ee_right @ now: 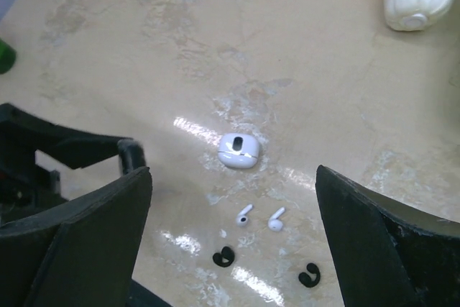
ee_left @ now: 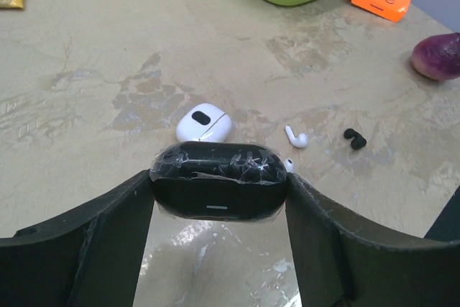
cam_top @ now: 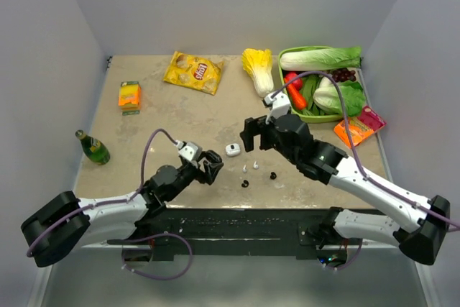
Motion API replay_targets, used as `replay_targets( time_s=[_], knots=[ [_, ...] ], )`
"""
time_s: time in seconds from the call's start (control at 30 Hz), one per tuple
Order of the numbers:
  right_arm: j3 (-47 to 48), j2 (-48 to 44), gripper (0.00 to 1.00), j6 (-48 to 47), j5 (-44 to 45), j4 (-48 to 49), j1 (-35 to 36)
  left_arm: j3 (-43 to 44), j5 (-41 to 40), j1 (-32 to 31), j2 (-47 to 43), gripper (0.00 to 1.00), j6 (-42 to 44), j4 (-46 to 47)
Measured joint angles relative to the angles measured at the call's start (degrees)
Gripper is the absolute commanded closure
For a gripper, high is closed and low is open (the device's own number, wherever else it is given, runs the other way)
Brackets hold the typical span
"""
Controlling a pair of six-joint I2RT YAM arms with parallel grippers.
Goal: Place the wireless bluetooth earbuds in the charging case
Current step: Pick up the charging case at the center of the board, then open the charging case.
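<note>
My left gripper (cam_top: 210, 167) (ee_left: 219, 203) is shut on a black charging case (ee_left: 218, 181), which sits crosswise between its fingertips well above the table. A closed white charging case (cam_top: 232, 150) (ee_left: 203, 124) (ee_right: 239, 151) lies on the table beyond it. Near it lie the wireless bluetooth earbuds: two white ones (ee_right: 244, 216) (ee_right: 276, 220) and two black ones (ee_right: 223, 256) (ee_right: 309, 276). In the left wrist view the black case half hides one white bud (ee_left: 288, 165). My right gripper (cam_top: 251, 134) (ee_right: 233, 174) hangs open above the white case and buds, holding nothing.
A green basket (cam_top: 316, 116) of vegetables stands at the back right, with an orange packet (cam_top: 359, 126) beside it. A napa cabbage (cam_top: 259, 68), a yellow chips bag (cam_top: 192, 72), an orange box (cam_top: 129, 95) and a green bottle (cam_top: 93, 147) lie further back and to the left.
</note>
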Motion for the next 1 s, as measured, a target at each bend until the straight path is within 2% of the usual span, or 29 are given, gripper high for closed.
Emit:
replay_targets(
  time_s=[0.17, 0.3, 0.47, 0.67, 0.8, 1.0],
  knots=[
    [5.05, 5.97, 0.02, -0.85, 12.57, -4.59, 4.90, -7.08, 4.31, -1.01, 0.72, 1.00, 4.22, 17.25],
    [3.54, 4.35, 0.02, 0.17, 13.33, -3.54, 5.27, -7.26, 7.76, -1.33, 0.74, 1.00, 7.17, 25.16],
    [-0.26, -2.45, 0.02, -0.96, 2.62, 1.92, 5.14, -7.26, 11.54, -1.75, 1.68, 1.00, 11.23, 28.83],
    [0.39, 0.59, 0.02, -1.97, -11.65, 4.68, 5.18, -7.26, 12.46, -3.61, 2.73, 1.00, 16.00, 29.73],
    [0.39, 3.32, 0.05, -1.73, -16.44, 4.44, 5.22, -7.26, 12.24, -5.44, 2.80, 1.00, 19.02, 30.18],
    [0.37, 5.16, 0.07, -1.07, -19.08, 4.46, 5.25, -7.26, 9.66, -7.63, 2.84, 1.00, 21.97, 30.34]
  ],
)
